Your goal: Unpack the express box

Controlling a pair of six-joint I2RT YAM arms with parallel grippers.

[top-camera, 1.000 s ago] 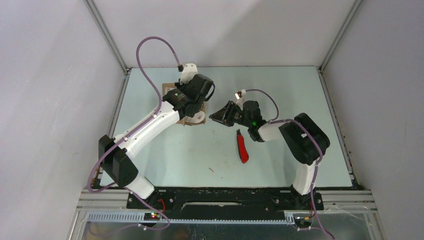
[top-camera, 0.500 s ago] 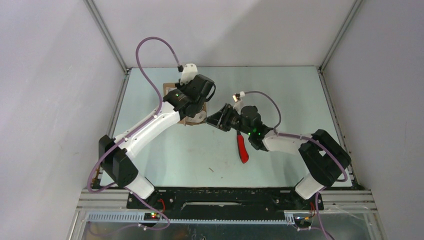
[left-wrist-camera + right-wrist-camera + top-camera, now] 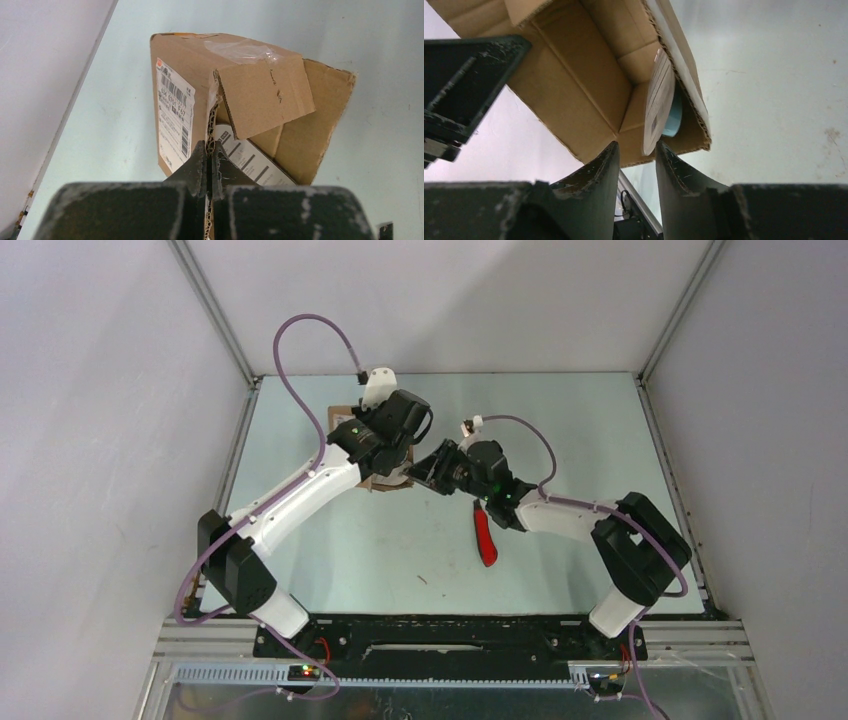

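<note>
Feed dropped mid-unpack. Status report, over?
Left gripper shut on brown cardboard carton edge. Right gripper open, straddling flat white oval card inside. Nothing blocking; red-handled knife aside.

- You have a pale green table [image 3: 620, 430] carrying two things.
- The express box [image 3: 240, 100] sits left of centre, flaps open.
- The red-handled knife [image 3: 486, 538] lies near the middle.

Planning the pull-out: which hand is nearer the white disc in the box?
Right. The right hand sits at the white disc's edge; the left hand pinches a box flap.
</note>
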